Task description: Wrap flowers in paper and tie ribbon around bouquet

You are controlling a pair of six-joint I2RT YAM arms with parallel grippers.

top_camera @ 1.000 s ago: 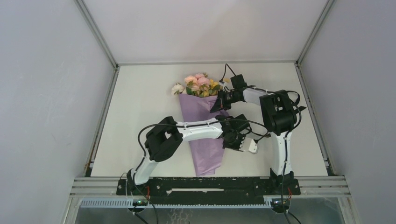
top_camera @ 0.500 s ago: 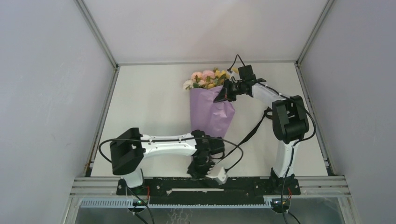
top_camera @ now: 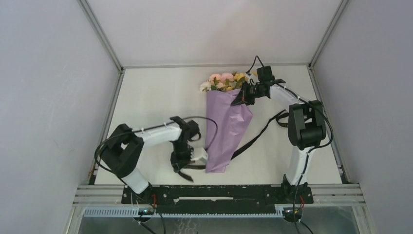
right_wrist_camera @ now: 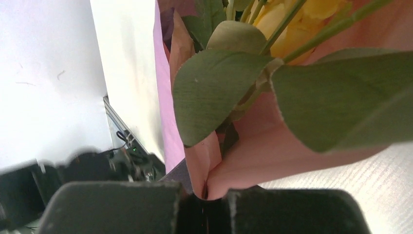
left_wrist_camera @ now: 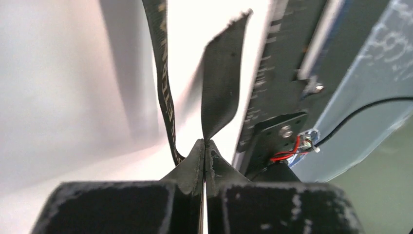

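Ribbon [left_wrist_camera: 221, 87] looks limp and slippery, pinched near its end in the closed left gripper [left_wrist_camera: 204, 146]; right gripper [right_wrist_camera: 204, 192] clamps thin, tearable paper [top_camera: 226, 126] at its rim beside flowers [top_camera: 224, 80].

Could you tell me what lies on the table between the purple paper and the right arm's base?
A slanting stretch of the black ribbon lies there, running out from the lower edge of the paper; the top view shows it.
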